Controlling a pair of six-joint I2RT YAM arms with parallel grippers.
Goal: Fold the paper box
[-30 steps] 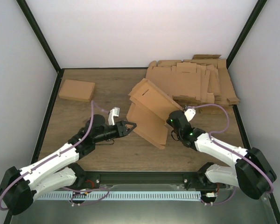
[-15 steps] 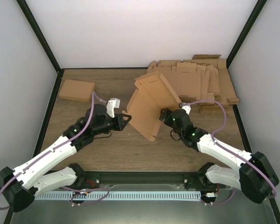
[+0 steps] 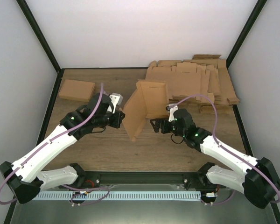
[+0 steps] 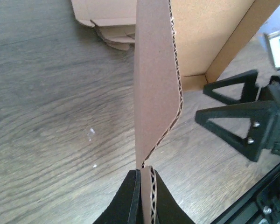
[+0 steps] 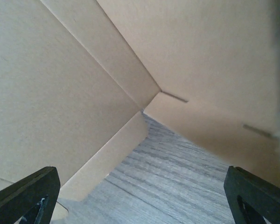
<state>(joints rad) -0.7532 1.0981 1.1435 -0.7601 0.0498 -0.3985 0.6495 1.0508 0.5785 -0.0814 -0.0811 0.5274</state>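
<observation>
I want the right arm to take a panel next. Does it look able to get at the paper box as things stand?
Probably yes. The right gripper, jaws open, faces the inside of the paper box with nothing between; the left gripper is shut on its opposite edge.

top view looks down; close wrist views seemingly share the paper box [image 4: 155,79].

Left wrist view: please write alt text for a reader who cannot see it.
The left fingers pinch the corrugated edge of the paper box, which stands upright over a wooden table. The open right fingers show beside it.
</observation>
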